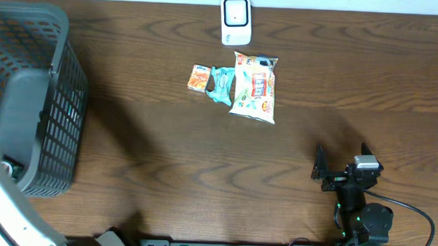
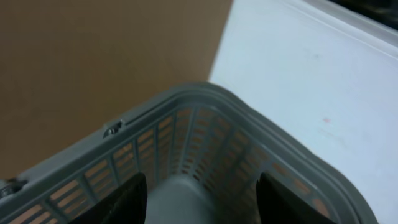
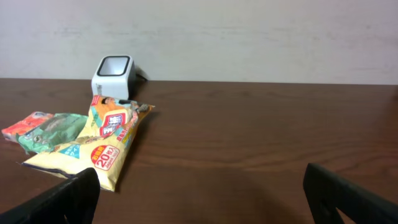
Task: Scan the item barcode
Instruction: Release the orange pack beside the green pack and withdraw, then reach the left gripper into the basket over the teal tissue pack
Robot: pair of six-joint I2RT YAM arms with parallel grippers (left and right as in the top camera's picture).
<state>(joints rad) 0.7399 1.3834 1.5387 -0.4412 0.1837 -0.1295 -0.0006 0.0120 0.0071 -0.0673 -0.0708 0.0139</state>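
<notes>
Overhead, the left arm point(image 1: 4, 203) is a blurred white shape cut off at the corner, and the grey basket point(image 1: 59, 110) runs past the frame edge. Only the tips of the left fingers point(image 2: 124, 202) show, spread above the basket's inside with nothing between them. On the snack bag point(image 3: 109, 140) we read only a red "20"; the other print is too small. The bag lies on the table point(image 3: 249, 137) just before the white scanner point(image 3: 112, 73), beside a teal packet point(image 3: 53, 127) and an orange packet point(image 3: 25, 123). It is well apart from the right fingers point(image 3: 68, 199), which stand wide and empty.
</notes>
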